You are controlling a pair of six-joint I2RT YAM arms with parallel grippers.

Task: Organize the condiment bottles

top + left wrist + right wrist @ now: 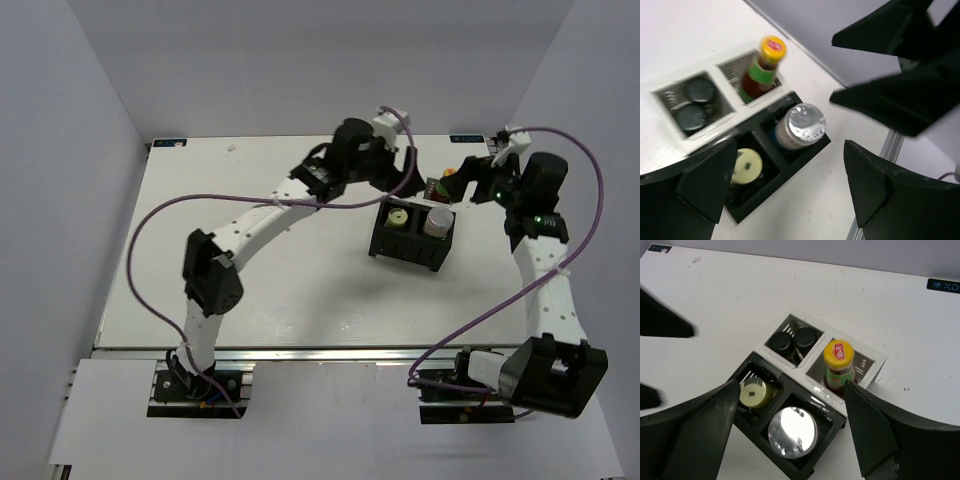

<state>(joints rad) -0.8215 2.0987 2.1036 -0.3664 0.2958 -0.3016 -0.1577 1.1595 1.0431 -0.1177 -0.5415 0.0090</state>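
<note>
A red sauce bottle (838, 365) with a yellow cap stands in one cell of a white rack (875, 362). Two dark black-lidded jars (781, 342) share the cell beside it. A cream bottle (756, 392) and a silver-lidded, blue-labelled bottle (792, 432) stand in a black rack (836, 424) against the white one. The left wrist view shows the sauce (761, 70), jars (700, 90), cream bottle (746, 166) and silver-lidded bottle (801, 125). My left gripper (790, 195) is open and empty, above the table by the black rack. My right gripper (785, 432) is open and empty, above both racks.
In the top view the black rack (405, 258) sits right of the table's middle, with my left gripper (405, 170) and right gripper (468, 178) close together behind it. The table's right edge rail (892, 145) is near. White walls surround the table.
</note>
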